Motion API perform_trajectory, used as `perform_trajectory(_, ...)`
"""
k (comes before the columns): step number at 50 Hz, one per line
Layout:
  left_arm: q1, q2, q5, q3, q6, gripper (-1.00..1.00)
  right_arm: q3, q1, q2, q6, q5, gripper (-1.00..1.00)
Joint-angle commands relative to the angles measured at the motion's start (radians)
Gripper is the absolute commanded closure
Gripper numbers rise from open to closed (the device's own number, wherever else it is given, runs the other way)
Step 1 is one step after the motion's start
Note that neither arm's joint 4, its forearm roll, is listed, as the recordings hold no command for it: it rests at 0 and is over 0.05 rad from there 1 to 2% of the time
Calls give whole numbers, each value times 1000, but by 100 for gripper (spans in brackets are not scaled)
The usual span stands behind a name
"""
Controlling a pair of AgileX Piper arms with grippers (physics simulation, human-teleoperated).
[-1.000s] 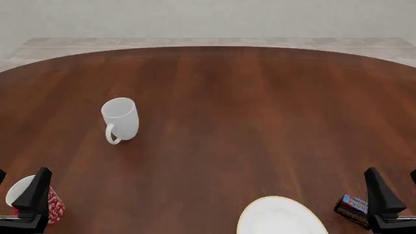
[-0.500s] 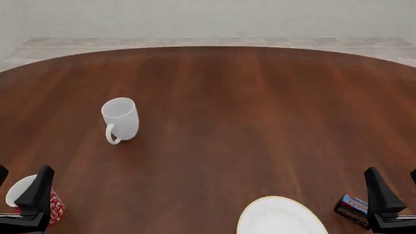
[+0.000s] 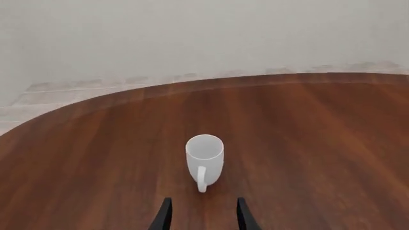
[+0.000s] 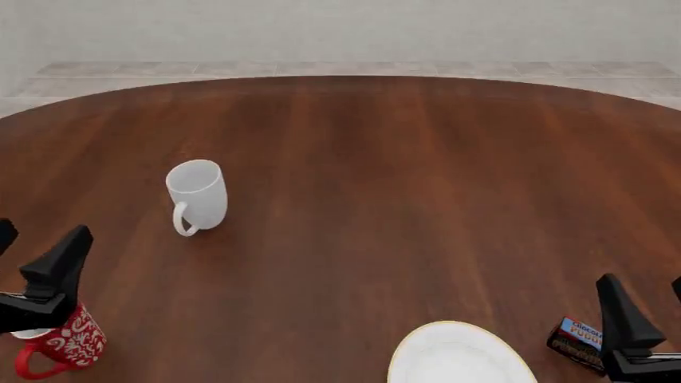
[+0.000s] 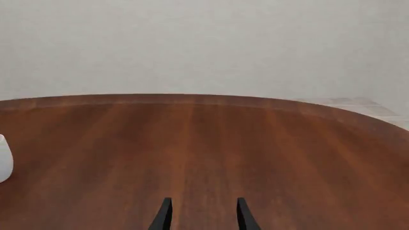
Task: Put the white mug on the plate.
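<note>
Very little of the robot shows. The left gripper [image 4: 30,254] is matte black all over, with flat, blade-like fingers [image 4: 61,262] that narrow to blunt angular tips and widen into a blocky black base. The right gripper [image 4: 651,307] is built the same way: plain black, hard-edged, a wedge-shaped finger [image 4: 621,316] rising from a squared black body. From each wrist camera only two thin black prongs poke into view, the left gripper [image 3: 204,214] and the right gripper [image 5: 204,214] alike, each prong slim, slightly tapered and smooth. The surfaces carry no sheen or lettering that I can make out, and no cables or screws are visible.
</note>
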Motion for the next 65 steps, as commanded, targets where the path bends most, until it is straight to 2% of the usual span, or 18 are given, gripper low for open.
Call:
perform_trajectory(1, -31, 130, 97, -130, 3, -100, -1, 0, -2, -1, 3, -100)
perform_trajectory(6, -62, 170, 138, -168, -53, -100, 1, 1, -6, -10, 1, -100)
perform_trajectory(7, -55, 174, 141, -173, -72, -100, 2, -2, 13, 22, -3, -100)
perform_trajectory(8, -42, 186, 145, -179, -70, -100, 1, 1, -3, -6, -1, -100)
perform_trajectory(9, -45, 189, 143, -184, -53, -100, 2, 0, -1, 0, -1, -100)
perform_trajectory(21, -60, 324, 165, -271, -81, -100, 4, 0, -2, -1, -1, -100)
perform_trajectory(23, -124, 361, 162, -276, -125, -100, 4, 0, -1, -1, -3, -100)
perform_trajectory(24, -81, 386, 166, -277, -156, -100, 5, 0, 0, -1, -4, -100)
perform_trajectory(26, -86, 391, 158, -283, -126, -100, 5, 0, 4, -1, -8, -100)
perform_trajectory(33, -44, 477, 145, -286, -125, -100, 6, 0, 11, 0, -15, -100)
perform_trajectory(37, -38, 513, 152, -296, -91, -100, 6, 0, 13, -1, -18, -100)
perform_trajectory(46, -25, 626, 186, -356, -47, -100, 4, 0, 10, -1, -13, -100)
perform_trajectory(49, -13, 651, 201, -373, 1, -100, 4, 0, 14, -1, -17, -100)
perform_trajectory(52, -10, 663, 221, -398, -5, -100, 4, 0, 14, -1, -17, -100)
perform_trajectory(53, -16, 681, 229, -408, -40, -100, 5, 0, 19, 0, -24, -100)
perform_trajectory(55, -24, 698, 237, -427, -49, -100, 5, 0, 20, -1, -25, -100)
perform_trajectory(59, -20, 742, 257, -427, 11, -100, 3, 0, 18, -1, -21, -100)
perform_trajectory(65, -22, 760, 281, -443, 38, -100, 3, 0, 17, -1, -20, -100)
